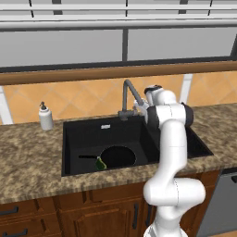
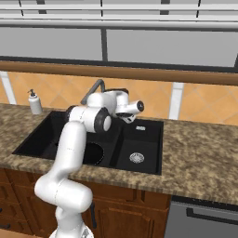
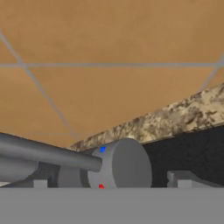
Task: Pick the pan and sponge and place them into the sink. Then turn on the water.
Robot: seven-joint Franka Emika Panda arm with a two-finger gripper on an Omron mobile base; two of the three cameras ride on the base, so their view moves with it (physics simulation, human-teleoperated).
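The black pan (image 1: 118, 156) lies in the wide basin of the black sink (image 1: 68, 139), its thin handle pointing left. The green sponge (image 1: 100, 163) rests against the pan's front left rim, beside the handle. Behind the sink rises the dark-grey gooseneck faucet (image 1: 129, 94), also seen from the other side as faucet (image 2: 94, 88). My gripper (image 1: 139, 108) hovers open at the faucet's base. In the hand view the gripper (image 3: 112, 183) straddles the grey valve cylinder (image 3: 124, 164) and its lever (image 3: 48, 154) without touching. The water is out of view.
A white soap dispenser (image 1: 45, 116) stands on the granite counter (image 1: 28, 157) left of the sink. The narrow basin with a silver drain (image 2: 136, 158) is to the right. Orange tiled backsplash (image 3: 113, 65) rises close behind the faucet.
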